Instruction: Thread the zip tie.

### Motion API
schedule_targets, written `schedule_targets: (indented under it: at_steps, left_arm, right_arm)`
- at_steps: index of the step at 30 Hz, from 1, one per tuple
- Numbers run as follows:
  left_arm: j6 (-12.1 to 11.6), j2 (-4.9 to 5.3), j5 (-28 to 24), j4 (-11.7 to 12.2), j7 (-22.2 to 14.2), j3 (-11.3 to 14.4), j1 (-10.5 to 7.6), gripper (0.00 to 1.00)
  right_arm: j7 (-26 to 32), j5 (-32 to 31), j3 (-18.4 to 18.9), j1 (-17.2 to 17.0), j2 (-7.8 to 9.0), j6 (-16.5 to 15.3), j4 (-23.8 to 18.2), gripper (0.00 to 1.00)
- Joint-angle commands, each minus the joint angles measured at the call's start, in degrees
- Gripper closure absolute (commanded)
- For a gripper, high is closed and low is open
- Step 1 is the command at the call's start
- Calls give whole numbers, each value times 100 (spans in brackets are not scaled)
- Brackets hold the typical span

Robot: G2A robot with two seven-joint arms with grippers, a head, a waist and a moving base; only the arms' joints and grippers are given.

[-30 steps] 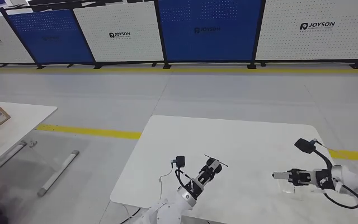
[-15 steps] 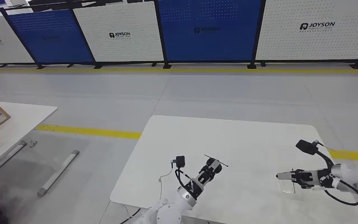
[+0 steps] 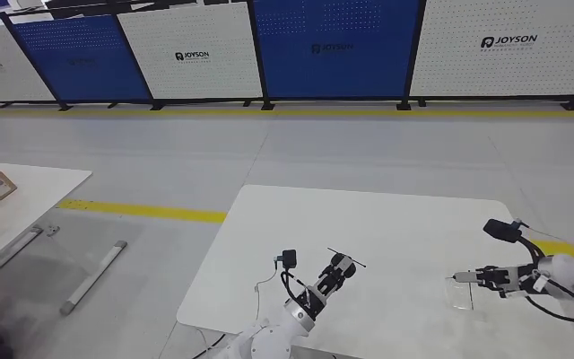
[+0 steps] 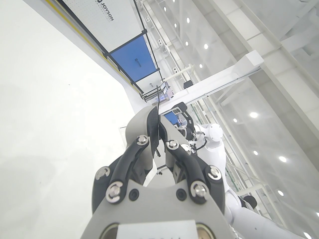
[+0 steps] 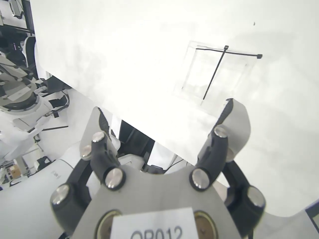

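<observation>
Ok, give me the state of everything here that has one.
left gripper: shut on held zip tie
held zip tie: straight, unthreaded
right gripper: open, empty
tray zip ties: two, straight, unthreaded, lying crossed
clear tray: flat on table

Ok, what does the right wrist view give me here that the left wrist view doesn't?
Right wrist view: the right gripper, open, and beyond it the crossed zip ties, two black ones lying on a clear tray.

Left wrist view: the left gripper, shut on the held zip tie, whose black strap sticks out past the fingertips.

Both: the white table beneath each gripper.
</observation>
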Motion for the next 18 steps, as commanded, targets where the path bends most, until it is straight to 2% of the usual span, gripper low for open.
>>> schedule_targets:
  at_steps: [1, 5, 7, 9, 12, 14, 18]
  left_arm:
    - [0, 0, 0, 0, 0, 0, 0, 100]
    - [0, 0, 0, 0, 0, 0, 0, 100]
    - [0, 0, 0, 0, 0, 0, 0, 100]
    - [0, 0, 0, 0, 0, 0, 0, 100]
    - [0, 0, 0, 0, 0, 0, 0, 100]
    - [0, 0, 0, 0, 0, 0, 0, 100]
    - [0, 0, 0, 0, 0, 0, 0, 100]
  right_arm:
    - [0, -2, 0, -1, 0, 1, -1, 0]
    - [0, -2, 0, -1, 0, 1, -1, 0]
    - [-178, -169, -4, -67, 6, 9, -58, 0]
    - [0, -278, -17, -45, 22, 6, -155, 0]
    - [0, -595, -381, 86, 66, 105, -256, 0]
    - [0, -836, -718, 297, 95, 220, -275, 0]
    - [0, -846, -795, 360, 100, 249, -264, 0]
